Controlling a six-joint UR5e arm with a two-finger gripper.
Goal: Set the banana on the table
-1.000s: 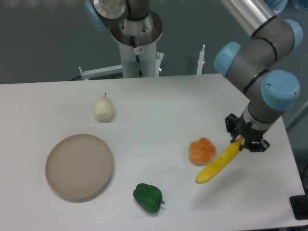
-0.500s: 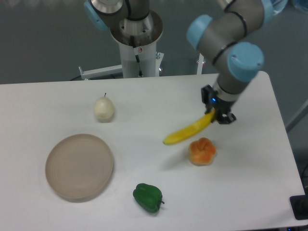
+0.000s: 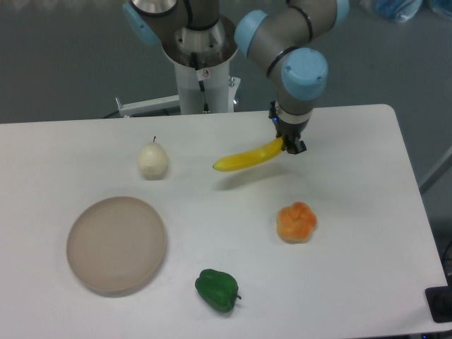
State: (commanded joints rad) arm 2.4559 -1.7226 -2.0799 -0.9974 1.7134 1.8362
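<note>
The bright-yellow banana (image 3: 246,157) hangs in the air above the white table (image 3: 353,282), over its far middle part, with a faint shadow below it. My gripper (image 3: 287,145) is shut on the banana's right end and points down. The banana lies nearly level, its free tip pointing left toward the pale pear-like fruit.
A pale cream pear-like fruit (image 3: 152,160) stands at the left back. A round beige plate (image 3: 116,244) lies at the front left. A green pepper (image 3: 217,289) is at the front middle. A lumpy orange fruit (image 3: 296,222) sits right of centre. The robot's base (image 3: 203,63) stands behind the table.
My gripper has carried the banana from the table's right front, past the orange fruit, back and left to the far middle. The banana has swung nearer to level.
</note>
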